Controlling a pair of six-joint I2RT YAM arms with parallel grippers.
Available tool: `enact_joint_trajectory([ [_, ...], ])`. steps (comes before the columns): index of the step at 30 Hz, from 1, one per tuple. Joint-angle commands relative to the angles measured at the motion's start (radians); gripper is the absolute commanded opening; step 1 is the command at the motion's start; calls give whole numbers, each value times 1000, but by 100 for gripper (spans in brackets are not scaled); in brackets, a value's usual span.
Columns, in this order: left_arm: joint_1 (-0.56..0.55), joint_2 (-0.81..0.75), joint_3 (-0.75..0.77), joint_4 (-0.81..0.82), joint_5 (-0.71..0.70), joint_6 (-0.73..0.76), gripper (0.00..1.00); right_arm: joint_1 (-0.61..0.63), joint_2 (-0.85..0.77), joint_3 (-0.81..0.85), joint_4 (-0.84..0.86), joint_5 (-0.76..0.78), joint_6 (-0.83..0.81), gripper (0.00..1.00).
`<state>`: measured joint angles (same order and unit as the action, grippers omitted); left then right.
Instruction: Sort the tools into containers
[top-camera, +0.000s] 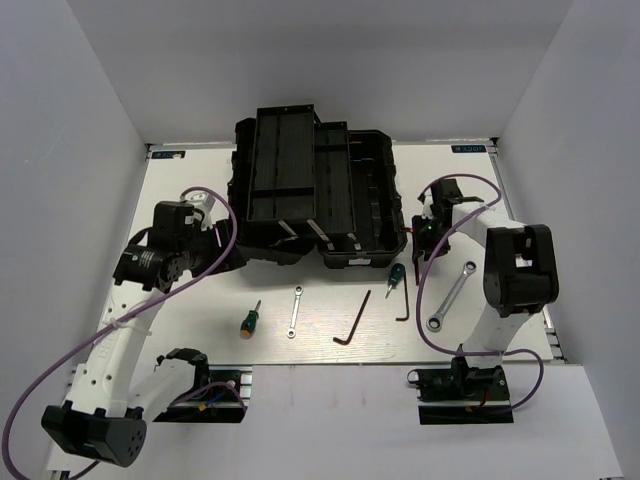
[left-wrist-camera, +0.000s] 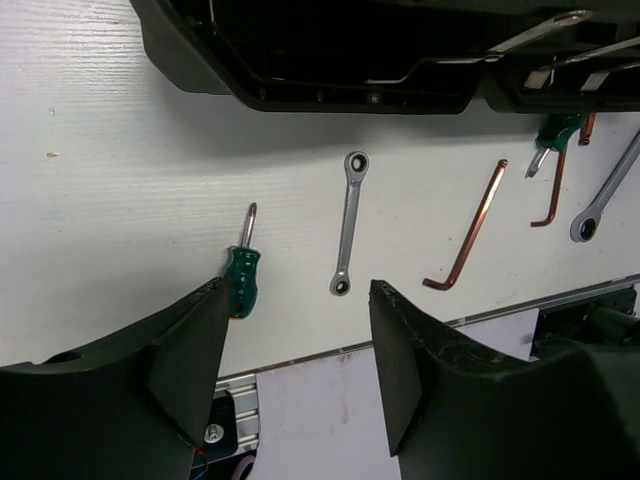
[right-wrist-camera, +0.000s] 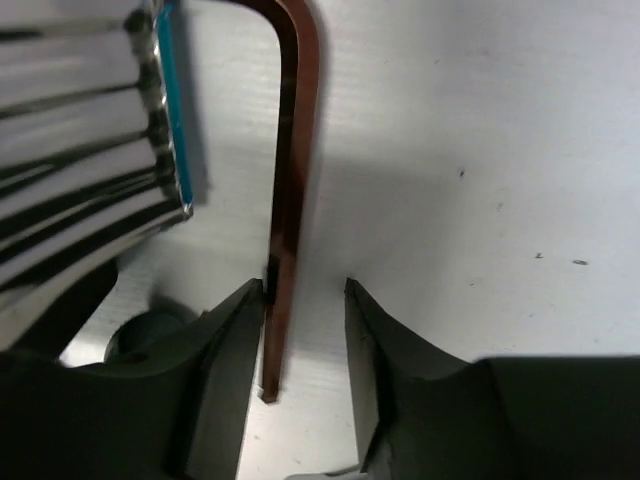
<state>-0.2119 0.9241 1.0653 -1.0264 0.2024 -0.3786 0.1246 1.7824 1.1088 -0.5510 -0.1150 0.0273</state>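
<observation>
Right gripper (right-wrist-camera: 303, 295): jaws parted, straddling the long leg of a thin, dark brownish L-shaped hex key (right-wrist-camera: 288, 200). The key lies flat on the white tabletop (right-wrist-camera: 480, 150). It sits close against one finger with a gap to the other, so nothing is clamped yet. A shiny ribbed piece with a blue edge (right-wrist-camera: 90, 130) lies at 10 o'clock of the jaws; I cannot tell what it is. From above, you are working at the 4 o'clock corner of the black plastic tool case (top-camera: 245, 170).

Left gripper (left-wrist-camera: 297, 300): jaws wide apart and empty, hanging over the tabletop on the case's 8 o'clock side.

Six tools lie loose in a row on the 6 o'clock side of the case. From 9 toward 3 o'clock they are:
- short green-handled screwdriver (top-camera: 249, 320)
- small silver wrench (top-camera: 295, 312)
- second hex key (top-camera: 355, 320)
- second green-handled screwdriver (top-camera: 396, 277)
- third hex key
- larger silver wrench (top-camera: 450, 297)

All six are apart from both grippers.

Progress, as a judgement: you are at the very start. No tool shows plainly inside the case. The trays are dark, and the silver strips in them could be fittings or tools; I cannot tell which. One key is lined up for a pick but not yet gripped. The other six tools are yet to be picked up and sorted.
</observation>
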Motion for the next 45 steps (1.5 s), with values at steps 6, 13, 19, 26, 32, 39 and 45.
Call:
enact_joint_trajectory([
  [6, -3, 58, 70, 55, 6, -22, 68, 27, 51, -18, 59, 193, 82, 38],
  [13, -46, 108, 51, 110, 25, -31, 68, 18, 55, -26, 39, 264, 77, 17],
  [19, -83, 144, 82, 111, 5, -20, 68, -13, 37, 25, -19, 249, 60, 0],
  [26, -122, 110, 70, 166, 54, 24, 68, -72, -80, 141, -118, 176, -18, 0],
  [32, -155, 84, 48, 252, 166, 69, 64, -80, -170, 240, -190, -32, -67, 0],
  [39, -224, 148, 67, 313, 204, 78, 55, -11, -82, 496, -262, -317, -49, 0],
  [45, -302, 217, 116, 322, 174, 69, 55, 109, 29, 632, -234, -341, -9, 0],
])
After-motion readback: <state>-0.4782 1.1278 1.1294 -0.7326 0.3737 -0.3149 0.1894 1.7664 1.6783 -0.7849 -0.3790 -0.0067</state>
